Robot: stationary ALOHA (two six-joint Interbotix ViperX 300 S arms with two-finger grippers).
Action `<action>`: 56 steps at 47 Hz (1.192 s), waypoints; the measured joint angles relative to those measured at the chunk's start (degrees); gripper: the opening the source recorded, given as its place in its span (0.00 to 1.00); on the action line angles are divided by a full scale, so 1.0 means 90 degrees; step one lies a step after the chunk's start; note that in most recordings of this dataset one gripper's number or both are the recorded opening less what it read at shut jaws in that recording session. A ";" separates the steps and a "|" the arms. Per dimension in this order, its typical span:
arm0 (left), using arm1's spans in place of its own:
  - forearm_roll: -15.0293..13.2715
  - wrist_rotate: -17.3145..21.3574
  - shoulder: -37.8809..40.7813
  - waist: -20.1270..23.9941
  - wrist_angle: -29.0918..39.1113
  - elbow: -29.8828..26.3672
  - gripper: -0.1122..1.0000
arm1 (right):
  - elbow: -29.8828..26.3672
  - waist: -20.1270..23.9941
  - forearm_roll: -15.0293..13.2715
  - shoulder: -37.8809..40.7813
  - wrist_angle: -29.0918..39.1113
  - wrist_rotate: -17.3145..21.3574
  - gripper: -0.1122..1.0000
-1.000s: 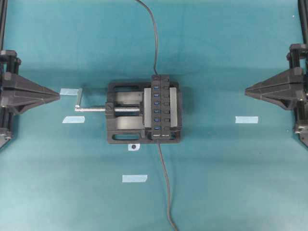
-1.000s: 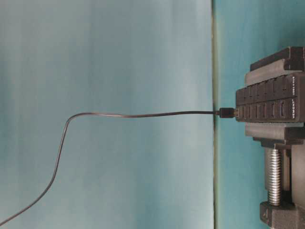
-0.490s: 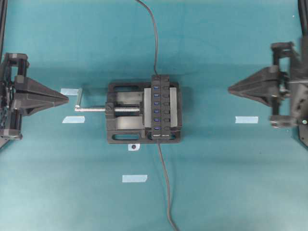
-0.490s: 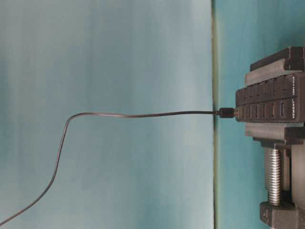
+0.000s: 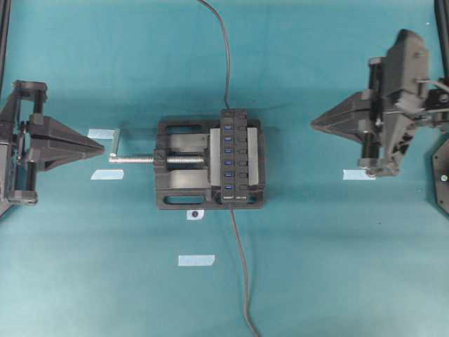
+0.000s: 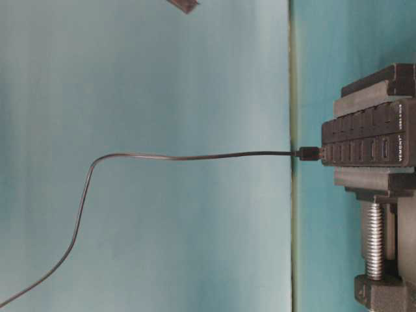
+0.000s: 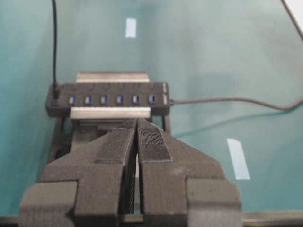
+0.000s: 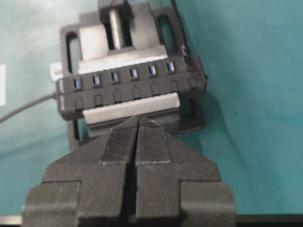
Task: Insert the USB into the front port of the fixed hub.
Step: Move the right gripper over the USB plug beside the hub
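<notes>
At right, right gripper [image 5: 313, 126] nearer the fixed hub [image 5: 234, 155], raised, shut.

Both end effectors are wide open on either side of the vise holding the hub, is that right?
Not quite. The left end effector and right end effector are shut, fingers pressed together, as both wrist views show. They do sit on either side of the vise holding the hub.

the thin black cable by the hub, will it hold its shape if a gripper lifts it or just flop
Probably flop: the thin black cable lies in loose curves, so it looks limp. Being so thin against the hub, it is likely light and may slip between closed fingers. The vise likely stops the hub from following.
</notes>
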 measured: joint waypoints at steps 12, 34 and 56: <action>0.0010 -0.0010 0.0068 0.0000 0.0000 -0.0010 0.10 | -0.0322 -0.0088 -0.0176 0.0576 0.0234 0.0000 0.05; 0.0010 -0.0010 0.0068 0.0000 -0.0010 -0.0068 0.10 | -0.0811 -0.0127 -0.0557 0.1416 0.0371 0.0000 0.05; 0.0000 -0.0010 0.0068 0.0010 0.0000 -0.0068 0.10 | -0.1211 -0.0391 -0.0693 0.1875 0.0361 -0.0117 0.05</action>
